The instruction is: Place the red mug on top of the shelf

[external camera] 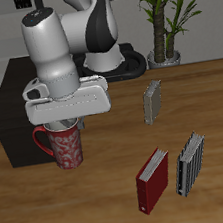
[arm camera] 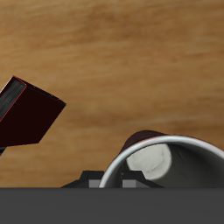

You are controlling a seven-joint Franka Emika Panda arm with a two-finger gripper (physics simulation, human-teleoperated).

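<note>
One shelf point(external camera: 13, 113), dark and boxy, stands at the table's point(external camera: 118, 209) edge in the exterior view; only its flat top and one side show, the rest hidden behind the arm; just beside it, on the wood, stands one red mug point(external camera: 66, 146), upright, speckled on its sides, its loop handle turned toward the shelf; the mug rests on the table and not on the shelf's top; directly over its rim sits the gripper point(external camera: 63, 124), its pale body covering the mug's mouth, and whether the fingers are wide, narrow or closed on the rim cannot be told from either view; the wrist view shows the mug's pale rim point(arm camera: 166, 162) close under the camera and a dark red-edged block point(arm camera: 26, 114) apart from it on the wood; farther along the table stand three books: one small grey book point(external camera: 154, 102) farther back, one red book point(external camera: 152, 180) near the front edge, one grey-striped book point(external camera: 190, 162) just beside the red one; one potted plant point(external camera: 163, 20) stands at the back; no writing is legible anywhere.
</note>
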